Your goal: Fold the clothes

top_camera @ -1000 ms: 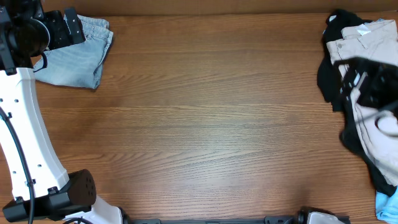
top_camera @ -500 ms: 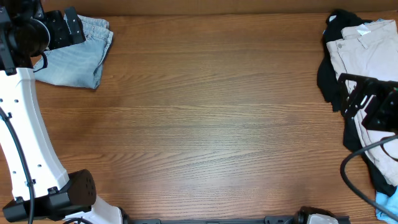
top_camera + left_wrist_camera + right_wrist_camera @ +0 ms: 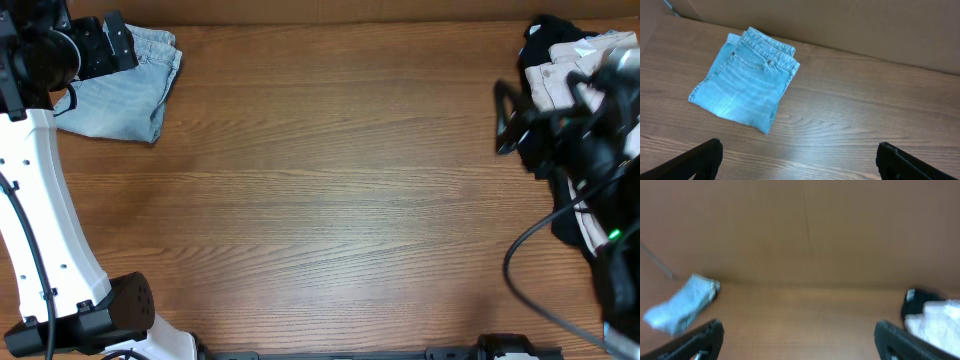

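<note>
The faded light-blue denim shorts (image 3: 128, 95) lie folded at the table's far left corner. They also show in the left wrist view (image 3: 745, 77), waistband toward the back wall, and blurred at the left of the right wrist view (image 3: 682, 305). My left gripper (image 3: 98, 47) hovers above the shorts' left part. Its fingers (image 3: 800, 162) are wide open and empty. My right gripper (image 3: 515, 115) is raised at the right side of the table, blurred by motion. Its fingers (image 3: 800, 340) are open and empty and point across the table.
A pile of beige trousers (image 3: 590, 60) on a black garment (image 3: 525, 125) lies at the far right edge, and both also show in the right wrist view (image 3: 937, 320). A brown cardboard wall (image 3: 850, 25) runs along the back. The left arm's white link (image 3: 45, 210) stands at the left.
My right arm has swung slightly left, its open gripper now facing across the table. The left arm and the shorts have not moved.
</note>
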Controlling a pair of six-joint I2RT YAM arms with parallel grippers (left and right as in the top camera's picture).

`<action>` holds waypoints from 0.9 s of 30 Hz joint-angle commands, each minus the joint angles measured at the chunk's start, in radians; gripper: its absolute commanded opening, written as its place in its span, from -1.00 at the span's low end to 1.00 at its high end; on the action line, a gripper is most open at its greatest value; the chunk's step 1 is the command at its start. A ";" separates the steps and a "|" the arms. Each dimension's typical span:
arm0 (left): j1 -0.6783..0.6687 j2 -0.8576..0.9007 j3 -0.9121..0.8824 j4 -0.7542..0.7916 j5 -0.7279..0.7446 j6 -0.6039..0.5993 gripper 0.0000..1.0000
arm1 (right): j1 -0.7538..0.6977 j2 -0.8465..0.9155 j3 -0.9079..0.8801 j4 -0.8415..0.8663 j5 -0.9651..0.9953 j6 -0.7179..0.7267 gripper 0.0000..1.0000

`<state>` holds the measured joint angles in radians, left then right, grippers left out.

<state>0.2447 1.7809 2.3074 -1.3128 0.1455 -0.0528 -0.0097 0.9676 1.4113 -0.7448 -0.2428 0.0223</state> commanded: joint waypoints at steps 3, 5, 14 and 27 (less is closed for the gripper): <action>0.007 0.001 -0.002 0.001 0.009 -0.014 0.99 | 0.034 -0.300 -0.526 0.326 0.033 0.000 1.00; 0.007 0.001 -0.002 0.001 0.009 -0.014 1.00 | 0.039 -0.389 -0.669 0.407 0.034 -0.001 1.00; 0.007 0.001 -0.002 0.001 0.008 -0.014 1.00 | 0.039 -0.735 -1.133 0.608 0.066 0.000 1.00; 0.007 0.001 -0.002 0.001 0.009 -0.014 1.00 | 0.039 -0.948 -1.404 0.700 0.056 0.000 1.00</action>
<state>0.2447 1.7809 2.3066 -1.3136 0.1467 -0.0528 0.0223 0.0566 0.0353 -0.0242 -0.1921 0.0223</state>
